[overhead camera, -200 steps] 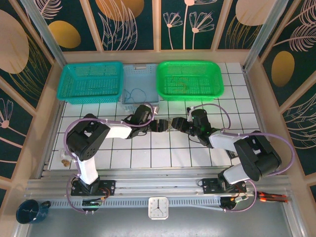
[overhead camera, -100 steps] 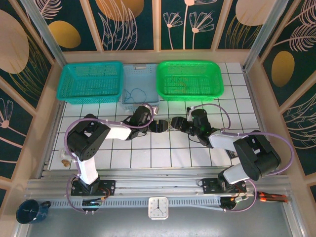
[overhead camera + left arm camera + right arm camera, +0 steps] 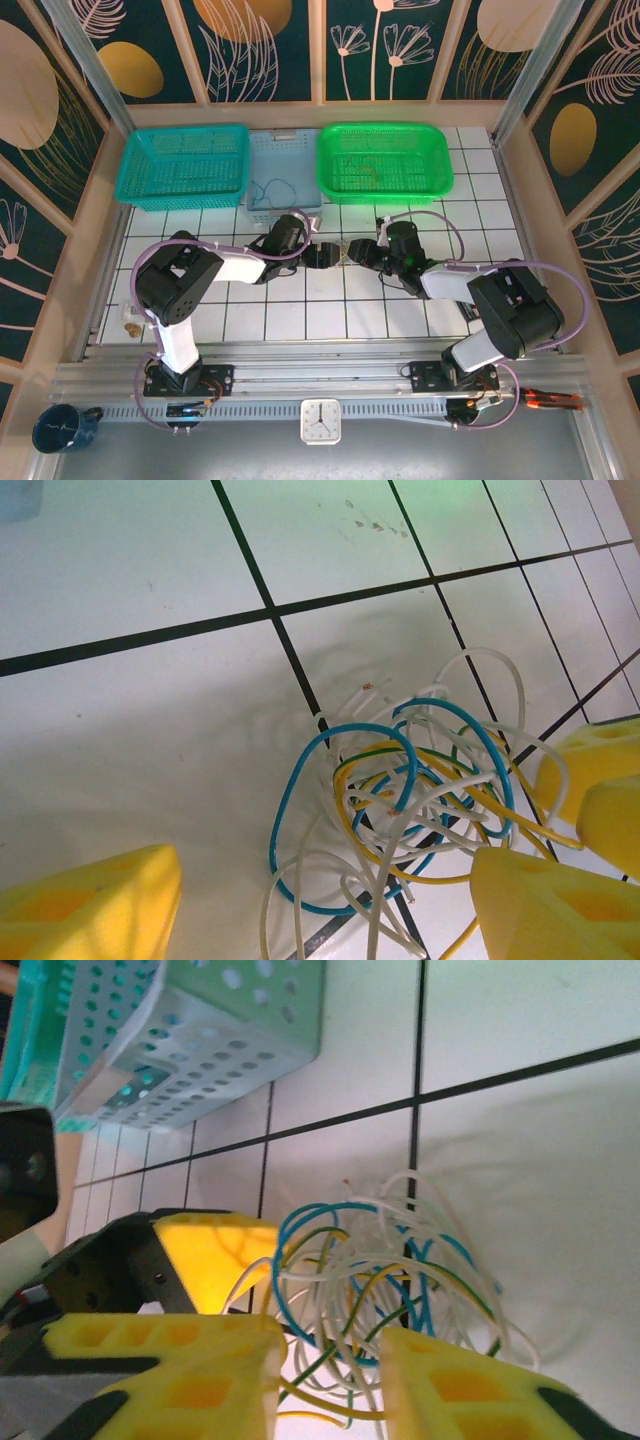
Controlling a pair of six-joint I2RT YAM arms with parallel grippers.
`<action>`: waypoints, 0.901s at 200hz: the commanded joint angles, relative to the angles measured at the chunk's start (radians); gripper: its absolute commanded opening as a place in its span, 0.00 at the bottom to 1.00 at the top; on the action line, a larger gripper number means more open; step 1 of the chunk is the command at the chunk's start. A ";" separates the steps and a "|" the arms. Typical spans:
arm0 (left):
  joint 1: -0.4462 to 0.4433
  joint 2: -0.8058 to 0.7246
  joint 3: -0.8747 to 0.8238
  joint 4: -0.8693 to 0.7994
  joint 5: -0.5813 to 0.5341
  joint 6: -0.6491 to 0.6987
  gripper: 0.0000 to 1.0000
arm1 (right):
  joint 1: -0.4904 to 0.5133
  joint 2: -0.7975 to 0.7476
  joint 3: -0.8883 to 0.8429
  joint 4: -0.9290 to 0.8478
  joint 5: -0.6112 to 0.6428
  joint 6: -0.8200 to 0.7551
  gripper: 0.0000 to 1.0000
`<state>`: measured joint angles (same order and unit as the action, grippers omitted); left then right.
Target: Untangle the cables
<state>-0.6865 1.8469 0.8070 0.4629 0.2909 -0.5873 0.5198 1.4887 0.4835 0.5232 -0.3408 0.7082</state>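
The cables (image 3: 400,810) are a palm-sized tangle of blue, yellow, green-striped and white wires lying on the white tiled table (image 3: 290,310), across a black grout line. In the top view the cables (image 3: 343,254) sit mid-table between the two grippers. My left gripper (image 3: 320,920) is wide open, with its yellow pads on either side of the tangle's near part. My right gripper (image 3: 330,1390) comes from the opposite side. Its jaws stand a narrow gap apart, with several strands of the cables (image 3: 370,1280) running between the pads, not visibly pinched. The grippers almost meet: left gripper (image 3: 325,255), right gripper (image 3: 358,250).
Three baskets line the far edge: a teal basket (image 3: 185,165), a pale blue-grey basket (image 3: 285,180) with a thin blue wire in it, and a green basket (image 3: 385,160). The blue-grey basket (image 3: 200,1050) stands close beyond the tangle. A wooden frame borders the table.
The right gripper has edged slightly left toward the tangle. The left arm has hardly moved.
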 commanded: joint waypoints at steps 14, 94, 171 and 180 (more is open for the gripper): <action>0.004 0.015 -0.021 -0.028 -0.003 0.014 0.76 | 0.003 -0.044 0.000 0.049 -0.042 0.023 0.22; 0.004 -0.086 0.006 -0.090 -0.009 0.020 0.79 | -0.012 -0.197 -0.058 -0.064 0.069 0.023 0.40; 0.004 -0.105 0.122 -0.168 -0.024 0.040 0.82 | -0.013 -0.159 -0.088 -0.018 0.049 0.052 0.59; 0.004 -0.090 0.138 -0.177 -0.027 0.048 0.82 | -0.013 -0.149 -0.091 -0.001 0.040 0.061 0.60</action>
<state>-0.6865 1.7435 0.8909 0.3302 0.2790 -0.5728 0.5114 1.3136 0.4091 0.4702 -0.2893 0.7441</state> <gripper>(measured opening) 0.817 0.591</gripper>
